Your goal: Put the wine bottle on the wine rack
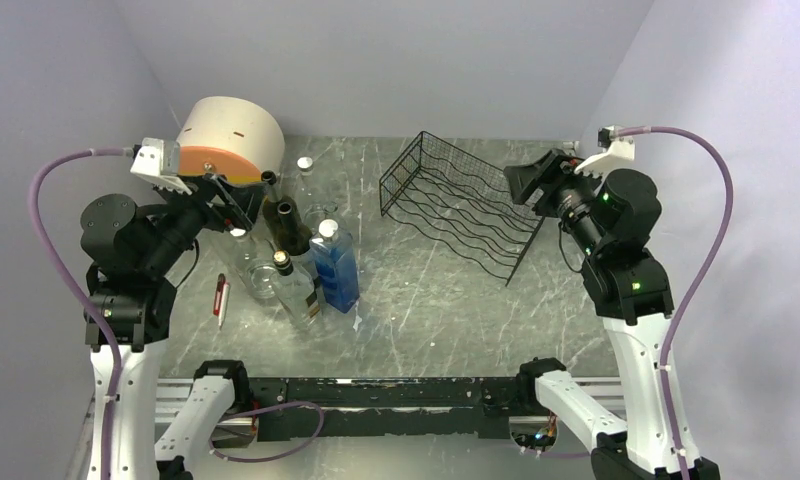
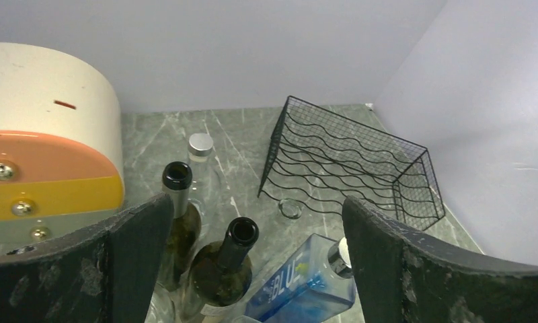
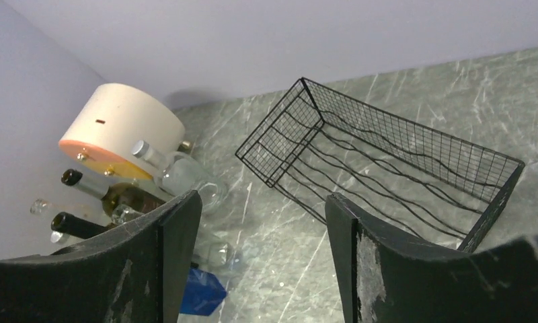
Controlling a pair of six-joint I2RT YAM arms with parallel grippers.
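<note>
Two dark green wine bottles stand open-mouthed in a cluster left of centre, one [image 1: 288, 228] in front of the other [image 1: 269, 182]. In the left wrist view the nearer one [image 2: 220, 272] is just below my jaws and the other [image 2: 179, 208] is beside the left finger. The black wire wine rack [image 1: 458, 205] holds no bottle at the back right and shows in both wrist views [image 2: 350, 161] [image 3: 394, 151]. My left gripper [image 1: 238, 205] [image 2: 256, 208] is open and empty above the bottles. My right gripper [image 1: 521, 185] [image 3: 263, 202] is open and empty, raised beside the rack's right end.
A blue square bottle [image 1: 336, 265] and a clear bottle [image 1: 296, 288] stand in the cluster. A silver-capped clear bottle [image 1: 304, 166] is behind them. A cream and orange round box [image 1: 231, 140] sits at the back left. A red pen [image 1: 221, 298] lies near the left arm.
</note>
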